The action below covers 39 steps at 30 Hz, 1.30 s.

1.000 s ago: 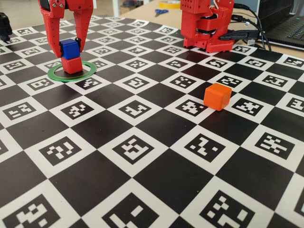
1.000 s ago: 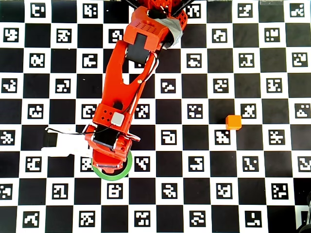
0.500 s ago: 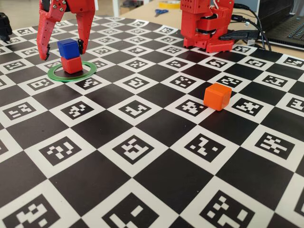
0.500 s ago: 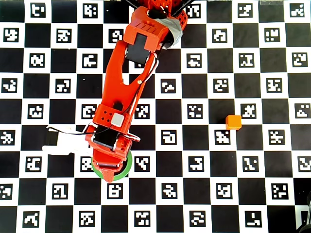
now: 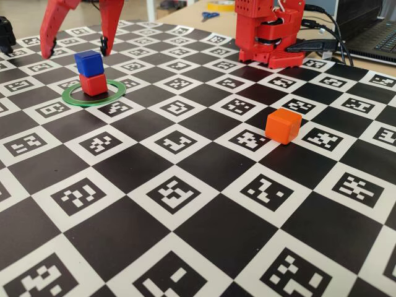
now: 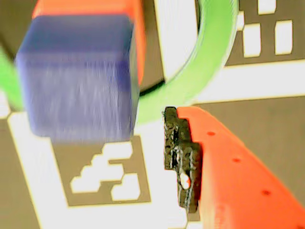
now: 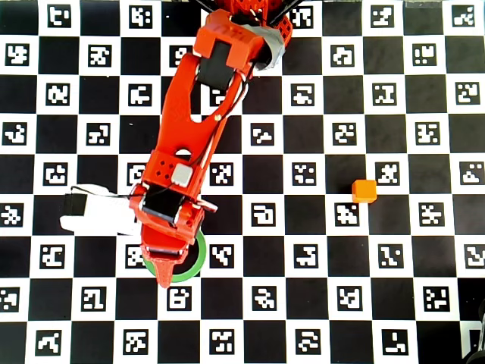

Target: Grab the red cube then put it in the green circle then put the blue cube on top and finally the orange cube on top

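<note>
Hovering with my gripper point(image 5: 75, 46) spread open and empty, I have the blue cube point(image 5: 88, 63) just below, stacked on the red cube point(image 5: 93, 83) inside the green circle point(image 5: 93, 93). The orange cube point(image 5: 283, 125) lies well apart, toward the fixed view's right, so my next reach goes that way.

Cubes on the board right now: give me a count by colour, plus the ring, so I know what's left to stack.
Red cube: 1, inside the ring
Blue cube: 1, on top of the red one
Orange cube: 1, loose on the board
Green ring: 1
Total: 4 things, 3 of them cubes
</note>
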Available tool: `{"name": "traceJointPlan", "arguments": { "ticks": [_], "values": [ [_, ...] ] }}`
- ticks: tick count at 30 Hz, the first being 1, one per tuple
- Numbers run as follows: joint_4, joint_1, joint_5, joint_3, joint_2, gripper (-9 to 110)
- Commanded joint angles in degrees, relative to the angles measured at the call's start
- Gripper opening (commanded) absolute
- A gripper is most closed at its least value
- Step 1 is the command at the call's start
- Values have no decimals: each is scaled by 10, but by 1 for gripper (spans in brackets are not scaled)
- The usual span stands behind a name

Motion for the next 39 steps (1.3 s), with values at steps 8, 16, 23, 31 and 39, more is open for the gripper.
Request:
{"name": "traceJointPlan", "arguments": {
  "ticks": [8, 16, 23, 31, 39],
  "values": [
    [64, -45, 68, 44, 201, 45],
    [77, -93, 130, 89, 301, 41],
    [75, -158, 177, 156, 388, 41],
    [98, -261, 219, 197, 427, 41],
    [104, -386, 284, 218, 444, 39]
  ]
}}
